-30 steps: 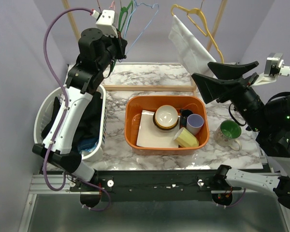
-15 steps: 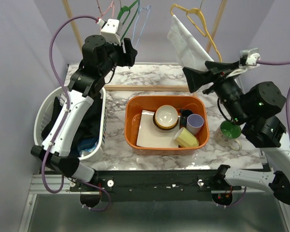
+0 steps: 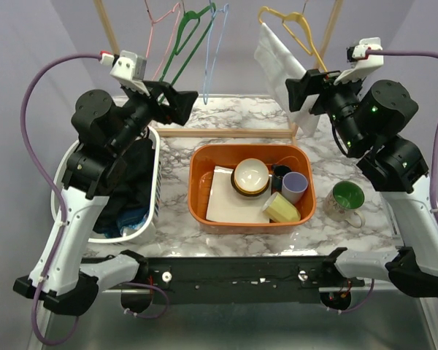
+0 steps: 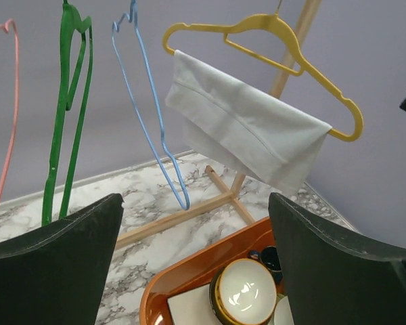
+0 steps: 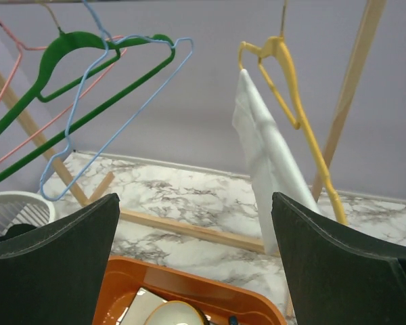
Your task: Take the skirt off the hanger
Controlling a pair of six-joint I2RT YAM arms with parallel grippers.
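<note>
The skirt [image 3: 276,64], a pale grey-white cloth, hangs folded over the bar of a yellow hanger [image 3: 301,30] at the back right. My right gripper [image 3: 298,90] is open and raised just in front of its lower edge. In the right wrist view the skirt [image 5: 267,152] and the hanger [image 5: 292,88] stand ahead, right of the middle, and nothing lies between the jaws of the gripper [image 5: 195,198]. My left gripper [image 3: 181,104] is open and empty near the back left. The left wrist view shows the skirt [image 4: 247,128] across the table, beyond the gripper [image 4: 195,200].
Empty green [image 3: 191,29], blue [image 3: 213,44] and pink [image 3: 163,33] hangers hang at the back left. An orange tub [image 3: 201,182] holds a bowl, cups and a plate. A white basket [image 3: 61,182] of dark clothes stands left, and a green mug [image 3: 347,198] right. The wooden rack base [image 3: 226,133] crosses the table.
My left gripper has opened and drawn back down and left from the empty hangers. My right arm has lowered and swung its open gripper towards the skirt.
</note>
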